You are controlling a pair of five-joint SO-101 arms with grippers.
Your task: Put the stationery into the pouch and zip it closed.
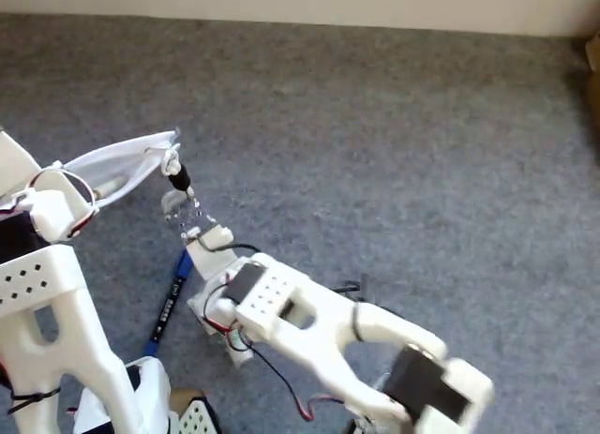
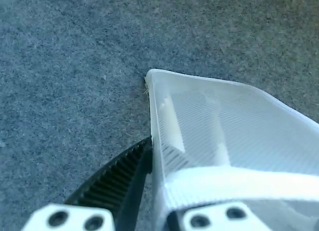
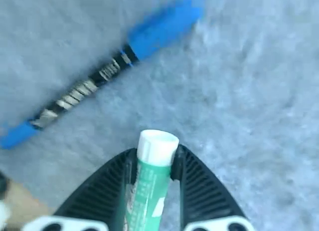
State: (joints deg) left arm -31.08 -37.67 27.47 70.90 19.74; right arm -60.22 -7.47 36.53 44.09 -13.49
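Blue marker (image 3: 102, 75) beside probable glue stick (image 3: 151, 183)

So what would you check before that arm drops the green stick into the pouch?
1. Stick gripped firmly by right gripper: ok.
2. Pouch held by left gripper: ok.
3. Pouch mouth open wide enough: cannot tell.
4. Stick lined up over pouch: not ok, it hangs over carpet.
5. Pen packed: not ok, it lies on the carpet.
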